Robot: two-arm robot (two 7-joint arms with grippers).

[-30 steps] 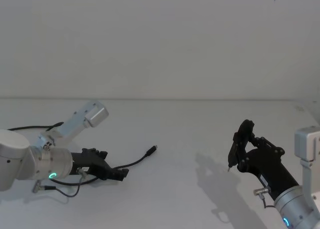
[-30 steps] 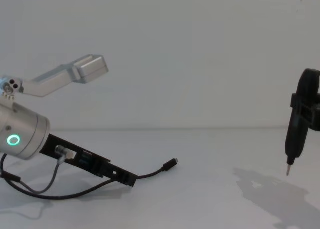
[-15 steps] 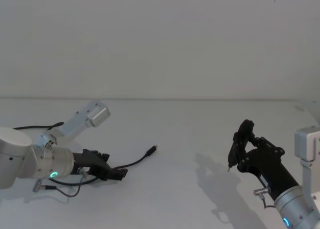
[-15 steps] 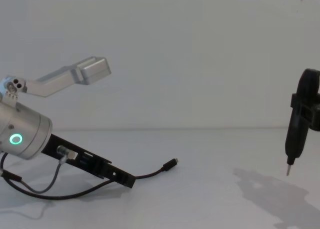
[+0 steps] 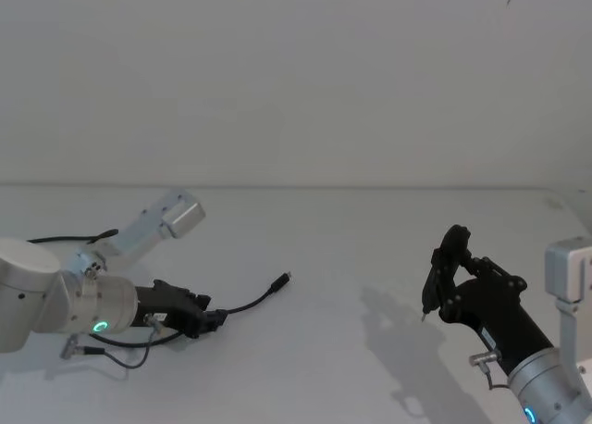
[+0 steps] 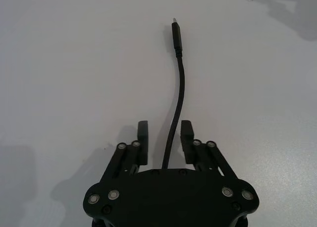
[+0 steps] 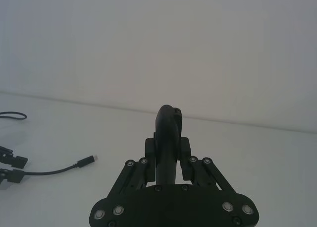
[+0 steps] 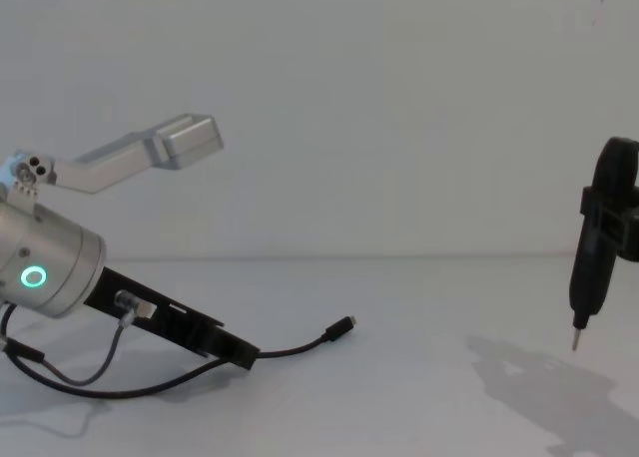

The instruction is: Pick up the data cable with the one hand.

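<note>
we see left gripper (image 6: pixel 164 133) low at table (image 5: pixel 351 257), jaws spread, straddling data cable (image 6: pixel 179 83) without gripping. cable lies flat on table, plug (image 6: pixel 177 36) beyond fingertips. right gripper (image 7: pixel 167 150) raised at right, clamped on pen tool (image 8: pixel 589 267).

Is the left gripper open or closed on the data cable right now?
Open. The left gripper straddles the data cable with a gap on each side between cord and fingers.
</note>
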